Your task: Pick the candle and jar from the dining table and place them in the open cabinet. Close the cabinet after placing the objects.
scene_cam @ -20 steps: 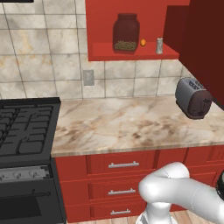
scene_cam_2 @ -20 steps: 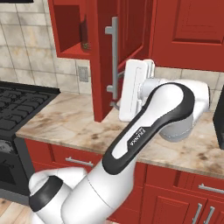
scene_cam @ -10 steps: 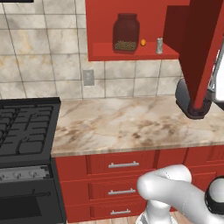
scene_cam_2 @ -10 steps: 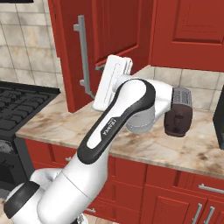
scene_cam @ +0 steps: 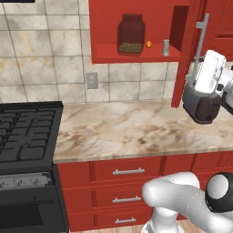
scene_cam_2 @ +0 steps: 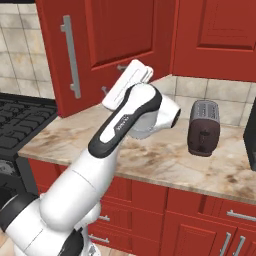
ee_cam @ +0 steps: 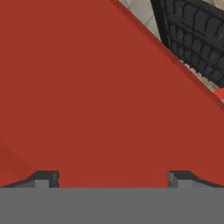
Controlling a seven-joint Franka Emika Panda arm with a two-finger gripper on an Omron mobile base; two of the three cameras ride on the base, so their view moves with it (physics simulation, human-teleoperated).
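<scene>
The jar (scene_cam: 131, 34) sits on the red shelf inside the cabinet (scene_cam: 136, 53), with the little candle (scene_cam: 166, 47) standing well to its right, so both are stowed and only the closing is left. The door (scene_cam_2: 107, 47) hangs part open, and the gripper (ee_cam: 113, 177) is right up against its red panel, fingertips (ee_cam: 43, 178) spread wide with nothing between them, holding nothing. The danger, by the look of it: the hand could slide along the smooth panel rather than drive it, leaving the door ajar, or the swinging arm could clip the toaster (scene_cam_2: 204, 126) standing near its elbow on the marble counter (scene_cam: 136, 132). The stove (scene_cam: 27, 132) sits well clear.
</scene>
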